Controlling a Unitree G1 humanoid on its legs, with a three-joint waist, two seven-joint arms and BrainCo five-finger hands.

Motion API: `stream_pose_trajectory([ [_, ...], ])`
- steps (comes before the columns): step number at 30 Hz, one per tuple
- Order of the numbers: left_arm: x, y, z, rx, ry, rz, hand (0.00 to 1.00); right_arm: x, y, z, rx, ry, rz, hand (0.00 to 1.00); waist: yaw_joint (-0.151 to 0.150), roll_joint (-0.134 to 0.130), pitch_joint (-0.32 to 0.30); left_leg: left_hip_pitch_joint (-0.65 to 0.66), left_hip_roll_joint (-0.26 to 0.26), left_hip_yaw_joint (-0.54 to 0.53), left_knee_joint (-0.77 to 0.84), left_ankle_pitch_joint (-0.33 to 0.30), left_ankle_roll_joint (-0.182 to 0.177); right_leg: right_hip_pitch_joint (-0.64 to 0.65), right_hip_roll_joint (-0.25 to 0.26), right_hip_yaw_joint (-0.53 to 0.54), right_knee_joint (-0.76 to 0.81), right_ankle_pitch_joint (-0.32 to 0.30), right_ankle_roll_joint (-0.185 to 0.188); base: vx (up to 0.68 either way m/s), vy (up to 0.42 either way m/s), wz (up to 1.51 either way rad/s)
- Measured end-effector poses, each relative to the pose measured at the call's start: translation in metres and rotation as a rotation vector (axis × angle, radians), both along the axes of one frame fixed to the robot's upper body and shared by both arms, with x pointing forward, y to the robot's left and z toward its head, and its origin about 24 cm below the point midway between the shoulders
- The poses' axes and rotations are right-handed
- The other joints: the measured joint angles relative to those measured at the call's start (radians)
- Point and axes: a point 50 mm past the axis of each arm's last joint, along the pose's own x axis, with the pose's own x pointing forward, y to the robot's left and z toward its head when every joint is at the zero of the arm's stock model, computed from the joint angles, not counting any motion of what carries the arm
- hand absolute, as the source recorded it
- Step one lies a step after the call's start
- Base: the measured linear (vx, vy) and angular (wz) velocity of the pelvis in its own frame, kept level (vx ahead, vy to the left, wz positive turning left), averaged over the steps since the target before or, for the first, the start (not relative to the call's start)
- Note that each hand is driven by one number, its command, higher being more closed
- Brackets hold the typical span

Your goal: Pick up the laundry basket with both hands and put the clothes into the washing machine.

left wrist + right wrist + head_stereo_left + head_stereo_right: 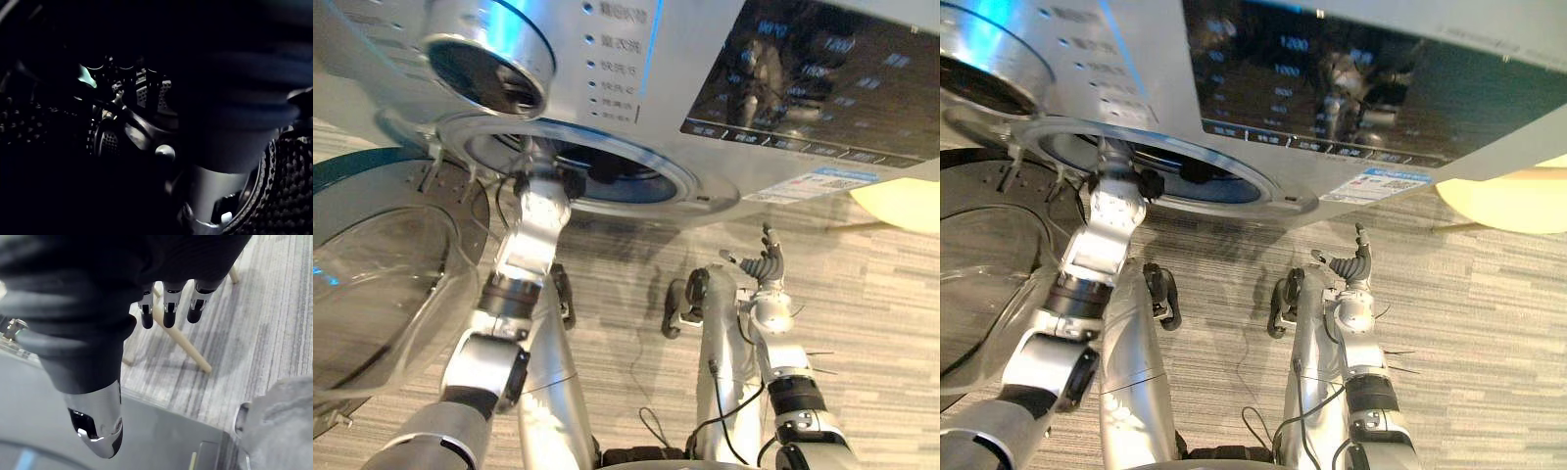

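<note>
- from the head, looking steeply down and forward, close against the front of the washing machine (636,88); control panel (813,78) across the top, striped floor (891,323) below.
- right eye view set just beside the left eye view, facing the same way; shared by both: the round drum opening (1185,174), the panel, the floor.
- left wrist view from within the dark drum (288,186), very near its perforated wall.
- right wrist view along the right hand (168,308), very close, facing down at the same striped floor and pale wooden legs (183,345).
</note>
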Motion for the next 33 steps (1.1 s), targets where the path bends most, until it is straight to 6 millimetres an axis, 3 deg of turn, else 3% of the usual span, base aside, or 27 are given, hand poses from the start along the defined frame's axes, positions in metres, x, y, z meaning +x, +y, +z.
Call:
stream_pose_trajectory([
  [1, -0.003, 0.001, -0.008, -0.027, 0.023, -0.002, 0.0, -0.001, 0.0, -0.001, 0.0, 0.004, -0.001, 0.0, 0.0, 0.001, -0.003, 0.012, -0.001, 0.0, -0.012, 0.002, -0.003, 0.014, 0.0, -0.004, -0.01, 0.0, 0.0, 0.05, -0.066, 0.11],
  [7, -0.047, 0.01, -0.098, -0.275, 0.292, 0.018, 0.0, -0.028, -0.002, -0.035, 0.026, 0.136, -0.006, 0.0, 0.025, 0.004, -0.053, 0.188, -0.008, 0.005, -0.191, 0.038, -0.025, 0.203, 0.001, -0.062, -0.179, 0.012, -0.017, 0.1, -0.068, 0.13],
  [12, -0.108, 0.031, -0.184, -0.374, 0.603, 0.134, 0.0, -0.069, 0.001, -0.084, 0.08, 0.333, -0.021, 0.0, 0.031, 0.016, -0.129, 0.48, -0.026, 0.039, -0.49, 0.115, -0.034, 0.507, 0.007, -0.125, -0.474, 0.077, -0.006, 0.18, -0.035, 0.21],
  [15, -0.129, 0.037, -0.212, -0.382, 0.734, 0.161, 0.0, -0.086, -0.001, -0.102, 0.093, 0.421, -0.022, 0.0, 0.048, 0.029, -0.155, 0.613, -0.027, 0.071, -0.615, 0.146, -0.029, 0.636, 0.013, -0.136, -0.609, 0.124, 0.006, 0.19, 0.067, 0.04],
  [19, -0.163, 0.047, -0.256, -0.407, 0.951, 0.218, 0.0, -0.116, 0.004, -0.137, 0.169, 0.593, -0.036, 0.0, 0.049, 0.038, -0.217, 0.807, -0.048, 0.128, -0.819, 0.202, -0.015, 0.825, 0.018, -0.147, -0.84, 0.207, 0.038, 0.13, 0.086, -0.01],
  [21, -0.173, 0.049, -0.267, -0.417, 1.015, 0.24, 0.0, -0.125, 0.003, -0.147, 0.185, 0.644, -0.049, 0.0, 0.047, 0.045, -0.243, 0.863, -0.059, 0.146, -0.892, 0.226, -0.009, 0.88, 0.019, -0.148, -0.926, 0.243, 0.048, 0.11, 0.081, -0.08],
  [22, -0.186, 0.05, -0.281, -0.428, 1.099, 0.255, 0.0, -0.139, -0.002, -0.158, 0.204, 0.715, -0.073, 0.0, 0.046, 0.052, -0.28, 0.93, -0.078, 0.171, -0.995, 0.264, -0.001, 0.94, 0.019, -0.148, -1.036, 0.292, 0.061, 0.11, 0.09, -0.06],
  [27, -0.208, 0.057, -0.298, -0.403, 1.224, 0.28, 0.0, -0.162, -0.011, -0.176, 0.234, 0.843, -0.12, 0.0, 0.024, 0.061, -0.323, 1.072, -0.129, 0.207, -1.239, 0.372, 0.011, 1.062, 0.018, -0.147, -1.273, 0.407, 0.084, 0.1, 0.08, -0.05],
  [33, -0.212, 0.064, -0.302, -0.376, 1.264, 0.299, 0.0, -0.147, -0.02, -0.172, 0.213, 0.833, -0.117, 0.0, 0.02, 0.06, -0.319, 1.127, -0.14, 0.289, -1.307, 0.4, 0.014, 1.06, 0.036, -0.067, -1.335, 0.481, 0.088, 0.0, 0.048, -0.41],
])
